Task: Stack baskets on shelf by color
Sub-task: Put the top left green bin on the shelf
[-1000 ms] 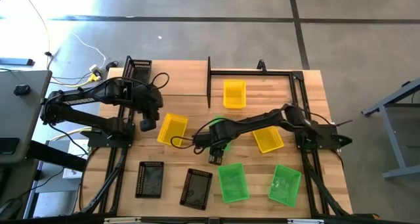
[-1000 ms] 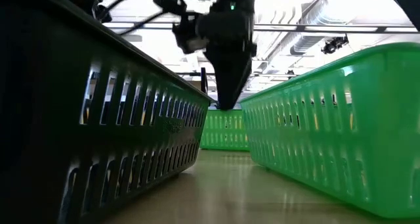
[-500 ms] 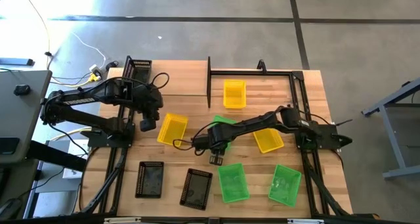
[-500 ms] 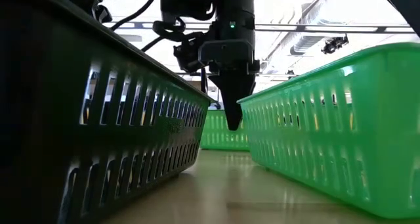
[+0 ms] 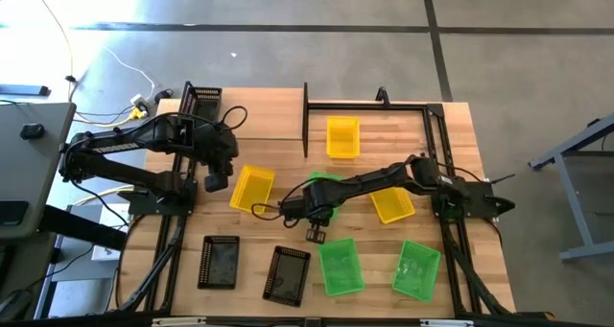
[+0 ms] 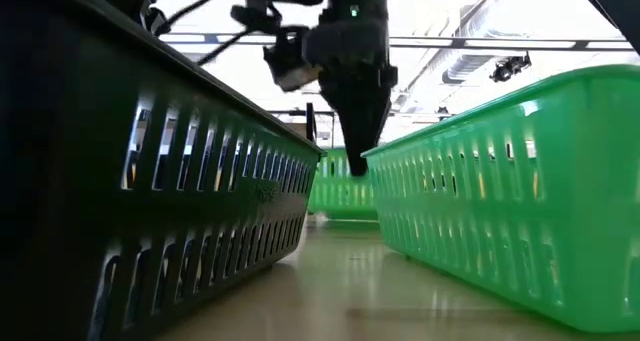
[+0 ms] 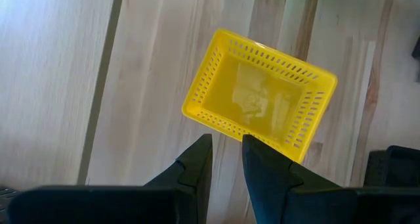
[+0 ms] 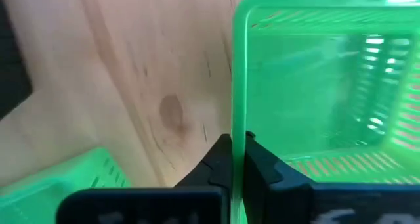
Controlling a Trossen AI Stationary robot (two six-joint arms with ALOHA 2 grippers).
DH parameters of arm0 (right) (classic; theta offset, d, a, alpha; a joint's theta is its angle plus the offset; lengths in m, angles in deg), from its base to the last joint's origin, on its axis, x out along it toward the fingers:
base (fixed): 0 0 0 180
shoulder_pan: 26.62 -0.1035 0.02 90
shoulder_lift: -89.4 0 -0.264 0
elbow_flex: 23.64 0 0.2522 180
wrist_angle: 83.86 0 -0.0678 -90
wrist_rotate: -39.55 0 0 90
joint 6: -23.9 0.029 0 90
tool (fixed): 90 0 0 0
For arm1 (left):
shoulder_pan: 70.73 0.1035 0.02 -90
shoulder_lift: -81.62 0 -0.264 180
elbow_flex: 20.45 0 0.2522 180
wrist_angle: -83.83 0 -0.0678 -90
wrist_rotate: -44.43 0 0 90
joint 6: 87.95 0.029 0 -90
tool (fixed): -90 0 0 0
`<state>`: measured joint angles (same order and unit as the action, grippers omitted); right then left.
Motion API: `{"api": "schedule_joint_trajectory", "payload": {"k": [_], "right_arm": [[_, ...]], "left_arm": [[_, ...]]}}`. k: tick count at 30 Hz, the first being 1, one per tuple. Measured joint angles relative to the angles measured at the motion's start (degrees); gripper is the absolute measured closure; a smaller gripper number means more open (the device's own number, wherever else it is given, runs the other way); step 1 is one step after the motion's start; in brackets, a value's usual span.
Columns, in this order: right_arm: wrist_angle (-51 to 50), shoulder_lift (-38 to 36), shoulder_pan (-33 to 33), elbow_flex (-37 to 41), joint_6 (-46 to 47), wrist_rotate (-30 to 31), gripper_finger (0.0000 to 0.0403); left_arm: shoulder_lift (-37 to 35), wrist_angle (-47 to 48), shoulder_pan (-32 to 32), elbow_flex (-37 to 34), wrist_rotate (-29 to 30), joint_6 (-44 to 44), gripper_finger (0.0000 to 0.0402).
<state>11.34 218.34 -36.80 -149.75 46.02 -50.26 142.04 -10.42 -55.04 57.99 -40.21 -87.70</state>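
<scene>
My right gripper (image 5: pixel 313 212) reaches to the table's middle and is shut on a green basket (image 5: pixel 324 177), which lies mostly hidden under the arm. My left gripper (image 7: pixel 226 142) hovers open over a yellow basket (image 7: pixel 259 96) at the left. Another yellow basket (image 5: pixel 342 137) sits on the table at the back, and a third one (image 5: pixel 391 204) lies right of the middle. Two green baskets (image 5: pixel 340 267) (image 5: pixel 416 268) and two black ones (image 5: pixel 219 262) (image 5: pixel 288 273) stand along the near edge. My right gripper pinches one wall of the green basket at its rim (image 8: pixel 239 122), with one finger inside and one outside. The fingers come from above, pointing down. In the low view the basket (image 6: pixel 345 186) hangs from the fingers, its bottom just above the table.
A black basket (image 5: pixel 201 102) sits at the far left corner. The shelf's black frame (image 5: pixel 306 116) stands upright behind the held basket. Bare wood lies between the near row of baskets and the middle.
My right gripper has dropped onto the green basket's wall and shut on it. It has then risen a little, and the basket has come up with it.
</scene>
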Motion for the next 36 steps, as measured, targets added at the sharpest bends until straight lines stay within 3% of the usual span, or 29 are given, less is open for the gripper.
{"api": "schedule_joint_trajectory", "payload": {"k": [12, 22, 27, 36], "right_arm": [[-5.2, 0.0, 0.0, -9.3, -3.1, -1.0, 0.0402], [-5.9, -0.2, 0.6, -22.8, -8.1, -5.1, 0.0403], [-5.3, -3.0, 1.3, -20.8, -10.6, -4.3, 0.0403], [-4.1, -3.2, 3.0, -21.9, -23.6, -2.1, 0.0403]], "left_arm": [[0.0, -0.2, 0.0, 0.0, 0.0, 0.0, 0.0328], [0.0, -0.2, 0.0, 0.0, 0.0, -0.3, 0.0328], [0.0, -0.1, 0.0, 0.0, -0.1, -2.2, 0.0328], [0.0, 0.1, 0.0, 0.0, -0.1, -3.9, 0.0328]]}}
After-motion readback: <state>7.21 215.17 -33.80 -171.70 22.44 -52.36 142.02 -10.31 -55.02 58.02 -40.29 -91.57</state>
